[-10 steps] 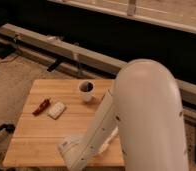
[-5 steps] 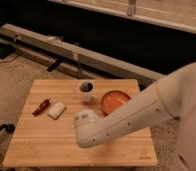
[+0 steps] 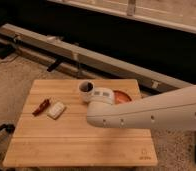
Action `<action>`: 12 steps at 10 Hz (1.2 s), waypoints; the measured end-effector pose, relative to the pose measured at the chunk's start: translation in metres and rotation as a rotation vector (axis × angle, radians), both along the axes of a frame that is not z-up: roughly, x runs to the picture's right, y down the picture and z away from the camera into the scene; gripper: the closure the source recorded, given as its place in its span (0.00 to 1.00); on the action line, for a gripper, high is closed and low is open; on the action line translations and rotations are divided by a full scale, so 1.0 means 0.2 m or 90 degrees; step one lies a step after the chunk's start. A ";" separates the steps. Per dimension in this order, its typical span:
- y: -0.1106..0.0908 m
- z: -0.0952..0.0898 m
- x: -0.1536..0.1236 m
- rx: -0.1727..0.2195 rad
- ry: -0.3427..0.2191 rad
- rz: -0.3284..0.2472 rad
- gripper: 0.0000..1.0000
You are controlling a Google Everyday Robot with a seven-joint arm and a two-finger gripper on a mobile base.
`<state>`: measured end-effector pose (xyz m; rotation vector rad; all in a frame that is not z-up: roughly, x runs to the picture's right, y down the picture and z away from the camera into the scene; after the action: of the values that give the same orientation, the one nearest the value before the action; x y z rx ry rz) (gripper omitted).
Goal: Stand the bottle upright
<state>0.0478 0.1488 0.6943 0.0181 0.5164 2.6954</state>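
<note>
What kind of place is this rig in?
Probably an indoor robot test area: lone wooden table on speckled floor, metal rail along a dark wall. The hand is over the table by the cup.

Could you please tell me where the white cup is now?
In the camera view, the cup stands near the far edge of the table, left of the red bowl, with the claw between them.

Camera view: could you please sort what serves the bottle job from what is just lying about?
Job: gripper, between white cup and orange bowl; bottle not visible, perhaps behind the arm.
Lying about: white cup, orange bowl, white block, red chilli pepper.
</note>
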 end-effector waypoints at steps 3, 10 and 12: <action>-0.05 -0.08 0.00 -0.009 -0.082 0.080 1.00; -0.09 -0.13 -0.03 -0.027 -0.237 0.218 1.00; -0.07 -0.11 -0.07 -0.030 -0.265 0.249 1.00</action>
<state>0.0348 0.1343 0.6720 -0.7093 0.4900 2.9346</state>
